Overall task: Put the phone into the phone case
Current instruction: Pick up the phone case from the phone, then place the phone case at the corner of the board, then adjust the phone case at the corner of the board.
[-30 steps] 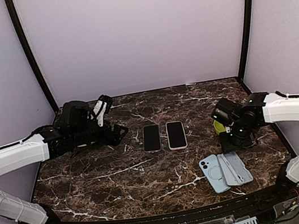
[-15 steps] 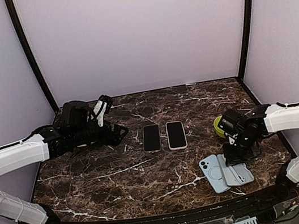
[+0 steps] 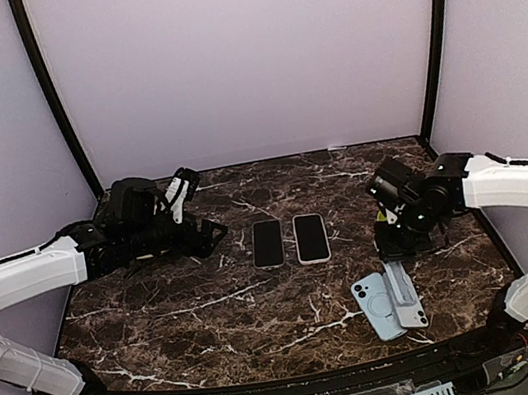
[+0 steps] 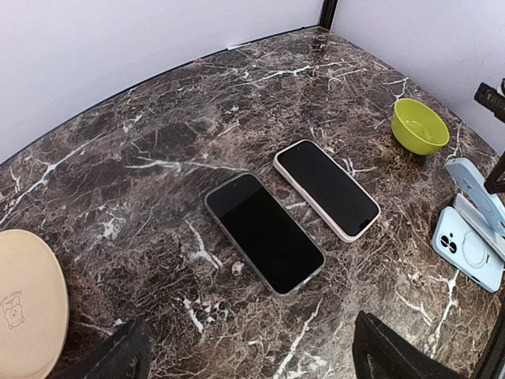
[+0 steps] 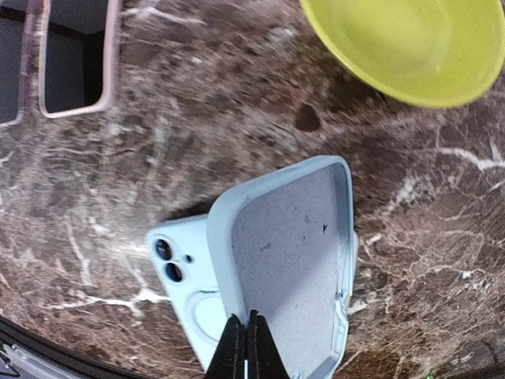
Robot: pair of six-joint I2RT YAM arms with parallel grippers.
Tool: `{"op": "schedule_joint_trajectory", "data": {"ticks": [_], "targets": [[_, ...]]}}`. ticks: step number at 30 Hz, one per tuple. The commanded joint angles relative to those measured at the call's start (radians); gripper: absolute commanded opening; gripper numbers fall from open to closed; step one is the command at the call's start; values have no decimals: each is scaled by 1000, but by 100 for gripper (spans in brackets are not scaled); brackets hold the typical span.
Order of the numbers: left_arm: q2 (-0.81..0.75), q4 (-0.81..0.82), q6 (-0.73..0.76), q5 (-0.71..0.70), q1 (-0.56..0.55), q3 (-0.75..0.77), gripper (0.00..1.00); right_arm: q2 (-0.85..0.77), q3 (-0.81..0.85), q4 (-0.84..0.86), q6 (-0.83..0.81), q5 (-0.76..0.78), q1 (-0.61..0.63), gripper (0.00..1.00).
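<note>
The stone desk (image 3: 212, 308) is dark brown with thin white wiggly lines all over. At the black tips of the right pincer (image 5: 246, 347), the soft phone case (image 5: 292, 260) is light blue outside and grey inside. The flat phone (image 5: 177, 292) under it is the same light blue, with two little black camera eyes and a pale ring. Past the pincer, the round bowl (image 5: 410, 47) is bright yellow-green. Off to its left lie two black screens: the dark-rimmed phone (image 4: 264, 233) and the pinkish-white-rimmed phone (image 4: 327, 189). Beside the left pincer (image 4: 252, 359), a round cream disc (image 4: 28, 308) has a tiny dog drawn on it.
</note>
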Motion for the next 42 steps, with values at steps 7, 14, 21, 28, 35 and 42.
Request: {"op": "schedule_joint_trajectory", "data": {"ticks": [7,14,21,28,35,42], "targets": [[-21,1,-1,-3,7,-6,91,316,319,128,21,-25,251,0],[-31,1,4,-13,13,-8,91,583,508,195,-29,-151,323,0],[-31,0,3,-8,19,-8,91,703,589,247,-69,-234,349,9],[-29,-1,1,-5,23,-7,91,641,571,240,-108,-207,339,43],[-29,-3,1,-6,24,-6,91,598,522,52,-134,-14,292,50],[-27,-5,0,0,23,-6,91,603,438,45,-125,-34,292,58]]}}
